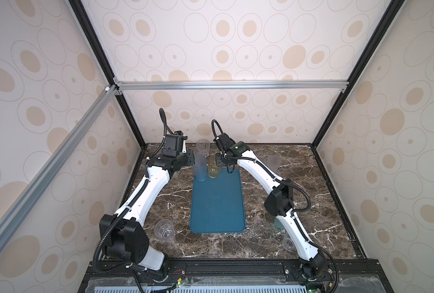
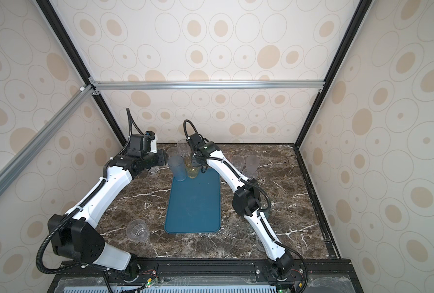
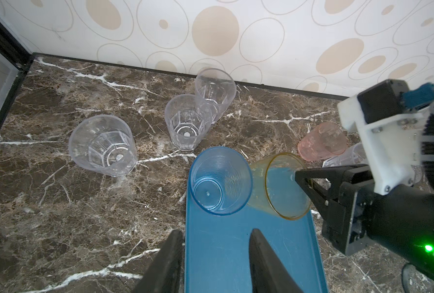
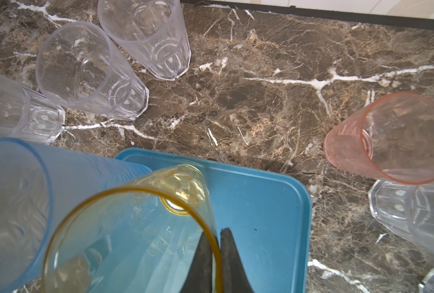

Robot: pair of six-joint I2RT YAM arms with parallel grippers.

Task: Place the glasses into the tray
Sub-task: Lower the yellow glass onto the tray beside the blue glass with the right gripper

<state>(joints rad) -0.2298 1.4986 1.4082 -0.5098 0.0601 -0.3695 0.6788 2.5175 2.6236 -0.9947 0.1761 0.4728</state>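
Right wrist view: yellow tumbler [image 4: 134, 228] leaning over the tray [image 4: 261, 203] at its far end, rim pinched tight in the right end effector [image 4: 214, 234].
Might topple or bump the frosted blue tumbler [image 4: 20, 203] standing just beside it in the tray if let go while tilted. Both empty, nothing else in the tray; pink tumbler [image 4: 388, 142] and clear faceted ones [image 4: 84, 68] out on the worktop [image 4: 261, 88]. Left end effector [image 3: 217, 232] half open, holding nothing, over the tray's edge.

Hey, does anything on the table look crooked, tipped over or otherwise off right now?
Yes: the yellow glass at the far end of the tray is tilted, not upright like the blue glass beside it. The right gripper pinches its rim, one finger inside, one outside. Nothing looks spilled or broken.
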